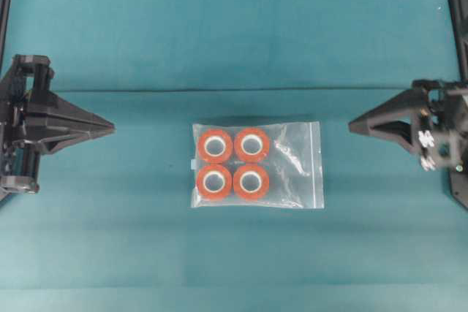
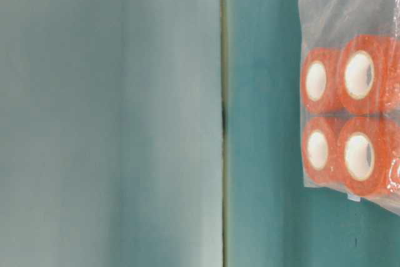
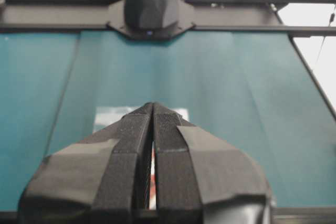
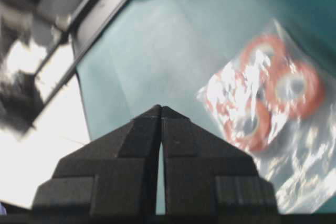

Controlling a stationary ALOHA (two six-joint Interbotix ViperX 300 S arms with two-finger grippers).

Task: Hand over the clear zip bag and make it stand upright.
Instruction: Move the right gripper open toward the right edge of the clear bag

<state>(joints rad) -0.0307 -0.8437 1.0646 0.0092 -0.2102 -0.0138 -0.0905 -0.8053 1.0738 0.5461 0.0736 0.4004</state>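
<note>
Overhead view: the bag [image 1: 257,165] lies flat on the teal table [image 1: 146,239], its four orange rolls [image 1: 232,164] packed two by two toward the left end and its zip strip [image 1: 315,164] along the right short edge. The left gripper [image 1: 108,128] hangs well to the left of the bag and the right gripper [image 1: 355,126] to the bag's upper right; both are pinched to a point, hold nothing, and touch nothing. Table-level view: only the bag [image 2: 350,85] shows, at the right edge, with the rolls [image 2: 350,123] seen end-on through the crinkled film; neither gripper is in this view. Left wrist view: the left gripper [image 3: 153,109] has its pads pressed together, and the bag [image 3: 107,116] lies on the table beyond and below the tips, mostly hidden behind them. Right wrist view: the right gripper [image 4: 160,110] is likewise closed and empty, and the bag [image 4: 262,108], somewhat blurred, lies to the right of and beyond the tips. Judged step: the first pick-up has not begun. The next move calls for one gripper to spread its jaws, descend to a free edge of the bag, most plausibly the empty zip end, and pinch the thin film cleanly off the table.
</note>
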